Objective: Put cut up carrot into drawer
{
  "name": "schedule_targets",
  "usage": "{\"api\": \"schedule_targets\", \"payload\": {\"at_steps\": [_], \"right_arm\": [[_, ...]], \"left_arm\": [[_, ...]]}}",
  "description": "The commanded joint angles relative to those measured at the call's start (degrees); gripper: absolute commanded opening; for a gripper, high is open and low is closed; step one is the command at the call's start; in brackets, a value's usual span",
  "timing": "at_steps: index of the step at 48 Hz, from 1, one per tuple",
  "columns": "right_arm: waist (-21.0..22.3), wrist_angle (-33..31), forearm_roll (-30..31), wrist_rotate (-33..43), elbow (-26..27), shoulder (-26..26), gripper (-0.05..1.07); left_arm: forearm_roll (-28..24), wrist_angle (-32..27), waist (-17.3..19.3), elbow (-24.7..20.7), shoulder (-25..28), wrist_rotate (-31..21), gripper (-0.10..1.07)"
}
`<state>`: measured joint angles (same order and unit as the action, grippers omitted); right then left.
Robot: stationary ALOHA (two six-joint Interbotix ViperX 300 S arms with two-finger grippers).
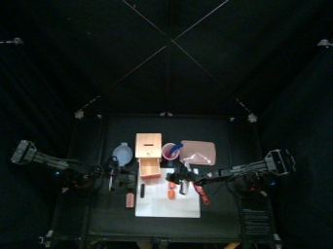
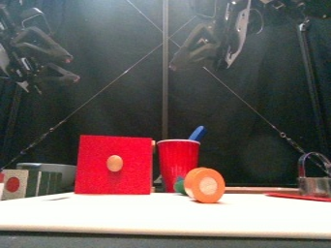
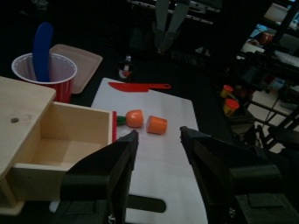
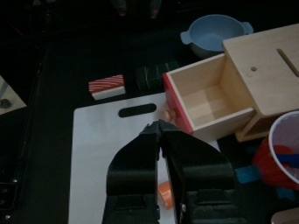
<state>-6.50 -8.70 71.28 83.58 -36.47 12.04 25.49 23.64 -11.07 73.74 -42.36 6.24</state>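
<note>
Drawer (image 3: 61, 140) stands pulled open, empty. Cut up carrot (image 3: 156, 124) lies on white board (image 3: 158, 157), just beside drawer. You have right end effector (image 4: 160, 144) clenched, empty, hovering above; left end effector (image 3: 156, 157) released. Next: spread right, descend, grasp carrot

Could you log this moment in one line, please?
wooden drawer open, empty | orange carrot chunk on white board | left gripper jaws open | right gripper jaws shut
</note>
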Motion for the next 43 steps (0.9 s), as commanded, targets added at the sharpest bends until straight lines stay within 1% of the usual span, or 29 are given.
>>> {"api": "schedule_targets", "payload": {"at_steps": [1,8,12,17,22,25,27,34,38,40,43], "right_arm": [[0.62,0.09,-1.23,-0.09,0.35,0.62,0.11],[1.23,0.0,-5.36,-0.35,-0.79,0.44,0.13],[1.58,-0.53,-10.37,-0.18,-2.2,0.44,0.15],[2.11,-1.67,-19.16,-0.18,-4.22,0.44,0.24],[2.9,-4.13,-30.85,-0.44,-6.42,0.18,0.39],[2.99,-5.54,-36.47,-0.79,-7.12,0.0,0.48],[2.99,-6.33,-40.34,-0.88,-7.38,-0.09,0.58],[2.99,-6.94,-46.32,-0.7,-6.68,-0.62,0.88],[3.08,-7.03,-49.48,-0.7,-5.54,-2.11,1.04],[3.08,-7.03,-51.68,-0.53,-4.48,-3.78,1.07],[3.08,-7.47,-53.79,-0.62,-2.64,-6.5,1.05]], "left_arm": [[-0.88,0.18,0.53,-0.88,0.18,-0.09,0.81],[-0.88,0.18,0.53,-0.97,0.18,0.0,0.81],[-1.14,0.18,0.97,-1.05,0.18,0.09,0.81],[-0.88,-0.7,2.46,-0.97,0.18,-0.18,0.81],[-0.26,-2.81,4.39,-0.88,0.18,-0.09,0.81],[-0.7,-3.52,5.1,-1.05,0.18,0.18,0.81],[-1.41,-3.69,5.45,-1.32,0.18,0.35,0.81],[-6.24,-3.87,6.5,-2.02,0.18,0.18,0.81],[-8.44,-3.69,6.86,-2.11,0.18,0.0,0.81],[-9.32,-3.69,7.03,-2.11,0.18,0.0,0.81],[-10.11,-4.04,7.56,-2.37,0.18,0.18,0.81]]}}
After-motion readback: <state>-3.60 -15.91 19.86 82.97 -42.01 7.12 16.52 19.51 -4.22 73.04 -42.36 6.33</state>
